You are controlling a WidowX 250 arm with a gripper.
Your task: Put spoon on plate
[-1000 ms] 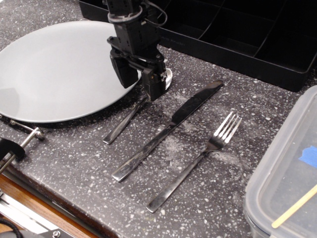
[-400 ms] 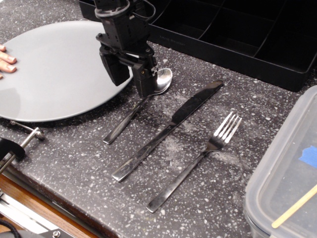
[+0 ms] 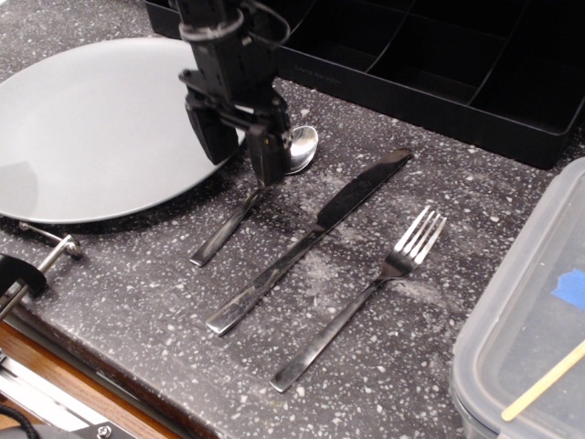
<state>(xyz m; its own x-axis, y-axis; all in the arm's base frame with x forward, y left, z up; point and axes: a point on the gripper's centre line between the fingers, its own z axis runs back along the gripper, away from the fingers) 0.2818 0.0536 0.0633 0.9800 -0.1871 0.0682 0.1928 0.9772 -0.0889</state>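
The spoon (image 3: 236, 219) lies on the dark speckled counter. Its bowl (image 3: 303, 147) is at the upper right and its handle runs down-left, just off the rim of the grey plate (image 3: 91, 128). My gripper (image 3: 243, 167) hangs low over the spoon's neck and the plate's right edge. Its jaws are apart and hold nothing. One finger (image 3: 268, 155) stands just left of the bowl and hides the neck; the other finger (image 3: 212, 135) is over the plate's rim.
A knife (image 3: 311, 236) and a fork (image 3: 366, 291) lie parallel to the spoon on its right. A black compartment tray (image 3: 439, 55) runs along the back. A clear plastic container (image 3: 530, 320) sits at the right edge. A metal fixture (image 3: 37, 265) is at the front left.
My gripper has shifted left, uncovering the spoon's bowl. A hand that touched the plate's left edge 0.4 s ago is gone. The spoon has not moved.
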